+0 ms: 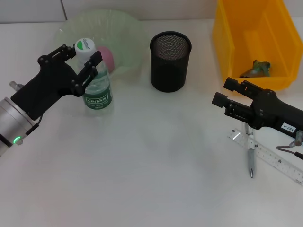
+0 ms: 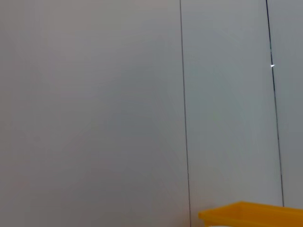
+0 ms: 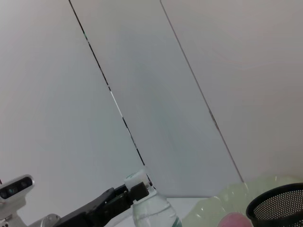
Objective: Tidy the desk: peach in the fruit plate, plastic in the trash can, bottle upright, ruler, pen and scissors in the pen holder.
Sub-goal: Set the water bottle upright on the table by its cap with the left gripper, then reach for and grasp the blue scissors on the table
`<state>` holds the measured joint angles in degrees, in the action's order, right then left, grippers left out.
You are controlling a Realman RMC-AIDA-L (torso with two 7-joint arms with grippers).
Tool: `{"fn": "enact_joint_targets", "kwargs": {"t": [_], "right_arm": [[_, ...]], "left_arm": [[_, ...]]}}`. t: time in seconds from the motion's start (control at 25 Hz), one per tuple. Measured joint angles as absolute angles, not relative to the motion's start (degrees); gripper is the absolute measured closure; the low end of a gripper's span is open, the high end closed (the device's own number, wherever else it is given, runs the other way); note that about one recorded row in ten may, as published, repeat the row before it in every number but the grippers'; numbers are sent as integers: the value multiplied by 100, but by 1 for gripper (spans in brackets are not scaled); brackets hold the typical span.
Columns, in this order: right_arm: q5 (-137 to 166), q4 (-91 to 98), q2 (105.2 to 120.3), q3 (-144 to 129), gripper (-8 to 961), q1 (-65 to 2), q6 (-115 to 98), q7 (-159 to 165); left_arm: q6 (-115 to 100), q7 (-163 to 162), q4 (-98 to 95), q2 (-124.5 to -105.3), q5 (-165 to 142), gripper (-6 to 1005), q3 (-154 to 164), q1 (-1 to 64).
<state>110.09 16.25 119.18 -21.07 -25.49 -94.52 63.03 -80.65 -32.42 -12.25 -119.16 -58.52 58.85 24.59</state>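
Nearest you, at the desk's (image 1: 142,179) right edge, the pen (image 1: 251,161) and ruler (image 1: 272,158) lie crossed beneath the right gripper (image 1: 222,92), whose jaws stand released, grasping nothing. Farther in, toward the left edge, the left gripper (image 1: 81,59) has its fingers either side of the upright bottle (image 1: 96,80), slightly parted around its neck. The head and right wrist views show that; the left wrist view gives you wall and the trash can's (image 2: 251,215) rim. Beyond stand the pen holder (image 1: 170,61), and the peach (image 1: 106,56) in the fruit plate (image 1: 125,35).
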Motion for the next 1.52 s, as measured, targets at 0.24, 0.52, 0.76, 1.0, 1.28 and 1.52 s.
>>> {"fn": "enact_joint_targets", "kwargs": {"t": [0.24, 0.52, 0.76, 1.0, 1.28, 1.52], "right_arm": [[11013, 1626, 11918, -2098, 189, -2550, -9438, 6298], [11013, 1626, 11918, -2095, 188, -2558, -9439, 6299], [10990, 1667, 11916, -2082, 189, -2568, -9597, 6391], [10922, 2932, 11882, -2152, 189, -2511, -10213, 7725], [12079, 6975, 11874, -3110, 190, -2539, -10831, 11291], [14516, 9914, 11908, -4550, 188, -2771, -11211, 13440]], "left_arm": [[-8075, -3236, -1137, -11918, -5702, 517, 5863, 2490], [-8248, -3232, -1117, -11918, -5545, 311, 5849, 2396], [-9118, -3333, -1167, -11870, -5328, 224, 5828, 2075], [-9450, -3847, -1394, -11770, -5475, 216, 5899, 1830], [-9680, -5712, -2804, -11258, -8054, 222, 6165, 1622], [-9593, -5811, -2866, -11291, -8290, 222, 6166, 1692]]}}
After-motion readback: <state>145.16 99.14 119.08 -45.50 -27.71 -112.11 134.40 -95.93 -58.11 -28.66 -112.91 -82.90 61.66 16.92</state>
